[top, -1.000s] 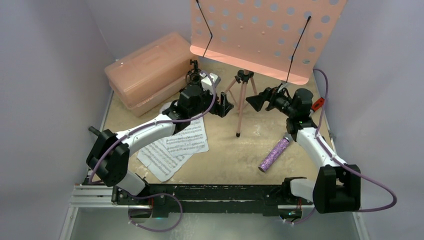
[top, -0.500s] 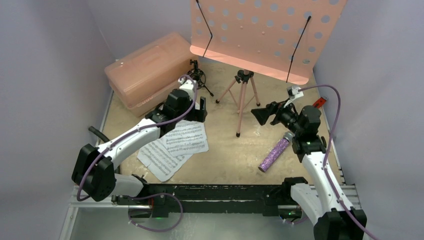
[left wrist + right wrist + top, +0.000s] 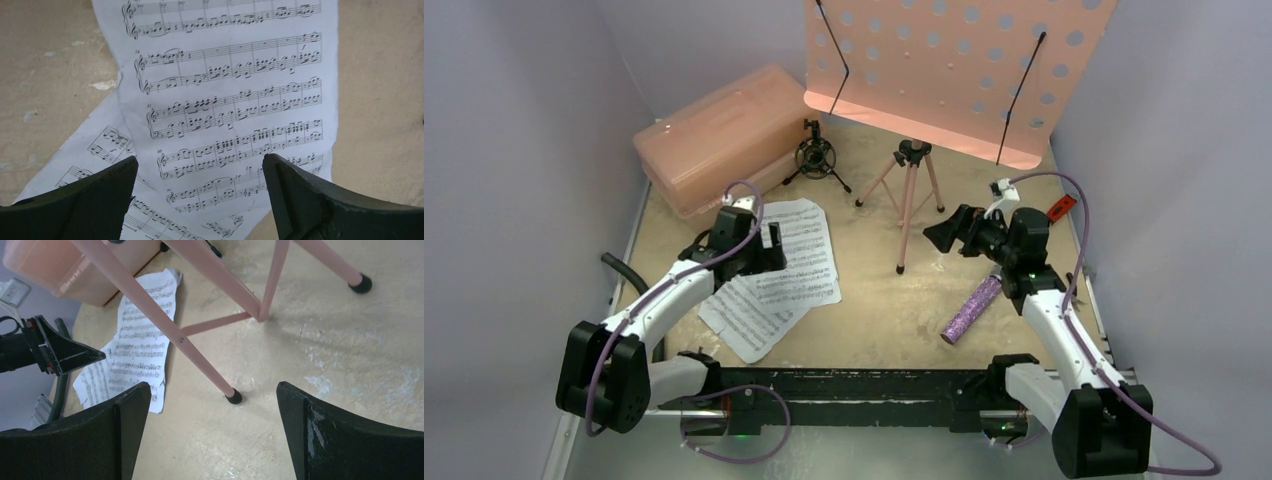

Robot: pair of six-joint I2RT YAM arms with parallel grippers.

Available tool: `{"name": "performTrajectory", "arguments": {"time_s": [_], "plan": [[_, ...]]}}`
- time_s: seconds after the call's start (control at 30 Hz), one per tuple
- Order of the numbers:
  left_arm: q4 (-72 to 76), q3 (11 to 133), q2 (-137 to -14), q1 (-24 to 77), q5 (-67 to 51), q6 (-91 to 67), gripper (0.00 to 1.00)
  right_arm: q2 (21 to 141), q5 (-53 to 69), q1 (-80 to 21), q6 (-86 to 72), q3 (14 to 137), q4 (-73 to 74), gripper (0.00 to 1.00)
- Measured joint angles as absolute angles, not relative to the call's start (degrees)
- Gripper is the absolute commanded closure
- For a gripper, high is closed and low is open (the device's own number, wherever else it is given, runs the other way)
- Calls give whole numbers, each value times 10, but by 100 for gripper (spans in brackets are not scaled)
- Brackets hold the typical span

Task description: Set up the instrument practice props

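The pink music stand (image 3: 944, 70) stands at the back on thin tripod legs (image 3: 906, 200). Two white sheet-music pages (image 3: 799, 262) lie overlapped on the table at the left. My left gripper (image 3: 769, 248) hovers open and empty just above them; in the left wrist view its jaws (image 3: 200, 200) frame the upper page (image 3: 230, 100). The glittery purple microphone (image 3: 972, 308) lies at the right. My right gripper (image 3: 944, 232) is open and empty, beside the stand legs (image 3: 200, 357). The black shock-mount mini tripod (image 3: 816, 158) stands at the back.
A big pink plastic case (image 3: 714, 135) sits at the back left. A red-handled tool (image 3: 1061, 208) lies by the right wall. Purple walls close in on both sides. The stand's foot (image 3: 233, 398) is just ahead of my right jaws.
My left arm has drawn back from the mini tripod toward the near left, now over the sheet music. My right arm has shifted slightly, staying beside the stand legs.
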State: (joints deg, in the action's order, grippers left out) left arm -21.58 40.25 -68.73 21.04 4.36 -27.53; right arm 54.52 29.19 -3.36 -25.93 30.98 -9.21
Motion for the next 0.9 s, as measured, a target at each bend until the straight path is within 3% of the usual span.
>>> {"name": "performTrajectory", "arguments": {"time_s": [0.2,0.47,0.9], "plan": [[-200,361,-688,110,-52,-301,7,561,267,-63,-235,362,-86,2],[-155,359,-689,60,-144,-317,8,643,149,-222,-202,373,-96,2],[-140,359,-703,42,-188,-319,9,753,-30,-248,-188,403,-85,15]]}}
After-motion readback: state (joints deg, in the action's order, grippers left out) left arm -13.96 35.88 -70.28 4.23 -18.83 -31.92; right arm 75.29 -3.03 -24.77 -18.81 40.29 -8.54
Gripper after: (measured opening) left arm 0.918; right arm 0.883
